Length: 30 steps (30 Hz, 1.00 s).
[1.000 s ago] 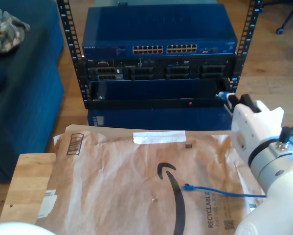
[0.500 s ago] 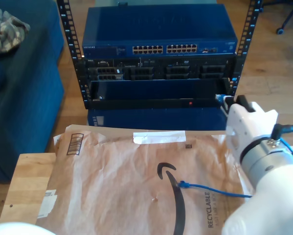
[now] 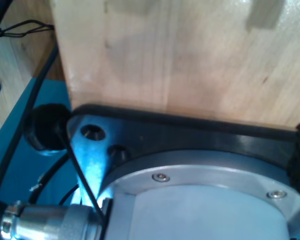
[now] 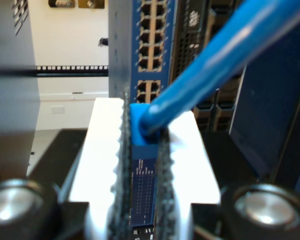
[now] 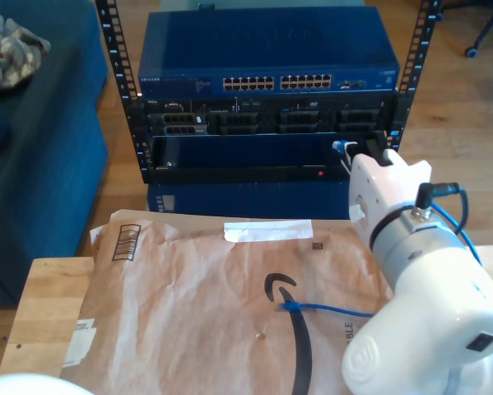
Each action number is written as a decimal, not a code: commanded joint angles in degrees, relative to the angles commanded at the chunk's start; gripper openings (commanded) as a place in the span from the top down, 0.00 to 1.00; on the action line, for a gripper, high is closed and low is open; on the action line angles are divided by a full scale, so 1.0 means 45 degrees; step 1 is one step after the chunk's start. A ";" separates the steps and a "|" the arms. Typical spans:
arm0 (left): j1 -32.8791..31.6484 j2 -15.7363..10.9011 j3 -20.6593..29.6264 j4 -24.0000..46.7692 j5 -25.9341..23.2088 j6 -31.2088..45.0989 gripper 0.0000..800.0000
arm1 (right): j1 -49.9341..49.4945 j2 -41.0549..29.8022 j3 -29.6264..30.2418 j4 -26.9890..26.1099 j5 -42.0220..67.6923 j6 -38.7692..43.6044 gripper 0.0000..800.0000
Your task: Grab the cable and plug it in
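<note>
The cable (image 5: 324, 310) is thin and bright blue. One plug end (image 5: 286, 306) lies loose on the brown paper mailer (image 5: 197, 288); the cable runs from there toward the exterior view's right, behind the white arm. My second gripper (image 5: 351, 151) is shut on the other plug end (image 5: 338, 146), held in front of the rack's dark lower bay, below the blue switch's port rows (image 5: 276, 82). In the second wrist view the white ridged pads (image 4: 107, 150) clamp the blue plug (image 4: 141, 131), with the cable (image 4: 215, 65) running off diagonally and the port rows (image 4: 150, 45) beyond.
The rack (image 5: 262, 123) stands beyond the wooden table (image 5: 44, 313). A blue sofa (image 5: 40, 148) fills the exterior view's left. The first wrist view looks at a wooden surface (image 3: 180, 55), a black base plate (image 3: 190, 132) and dark cables (image 3: 44, 70).
My second gripper has moved toward the exterior view's left along the rack front, still holding the plug. The loose plug end slid left across the mailer.
</note>
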 joint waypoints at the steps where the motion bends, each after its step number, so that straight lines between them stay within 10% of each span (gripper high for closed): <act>1: 0.0020 0.0000 0.0000 0.0000 0.0000 0.0000 0.00 | 0.0000 0.0020 -0.0098 0.0000 0.0078 0.0000 1.00; 30: 0.0000 0.0000 0.0000 0.0000 0.0000 0.0000 0.00 | -0.0176 0.3028 -0.1192 0.0098 -0.1328 0.0625 1.00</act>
